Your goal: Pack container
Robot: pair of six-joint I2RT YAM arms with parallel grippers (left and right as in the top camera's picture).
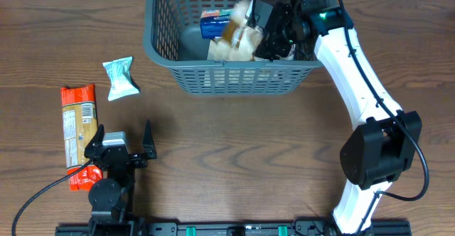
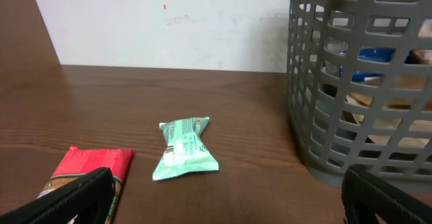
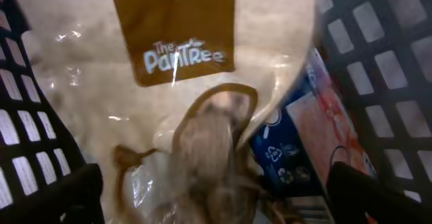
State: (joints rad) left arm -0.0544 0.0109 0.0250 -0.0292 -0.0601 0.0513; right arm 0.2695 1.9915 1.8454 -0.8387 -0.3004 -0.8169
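— Where is the container [image 1: 229,65] from your seat?
— I see it at the far side of the table [image 1: 242,151], a little right of centre; it stands upright, dark grey, with lattice walls.
— And the right claw?
— My right gripper [image 3: 216,175] is down inside it, at the right end; its jaws stand wide apart, holding nothing; a clear bag [image 3: 182,96] with a brown label lies right under them, and I cannot tell whether the fingers touch it.
— Anything else in there?
— A blue pack [image 1: 215,23] lies beside the bag, on its far left; the wrist view shows it tucked partly under the bag's edge.
— The left side?
— My left gripper [image 1: 123,133] is raised at the near left, jaws spread wide, nothing between them; a long red pack [image 1: 77,119] lies just beside it on the left; a small green pack [image 1: 119,77] lies farther off, between the red one and the container, touching neither.
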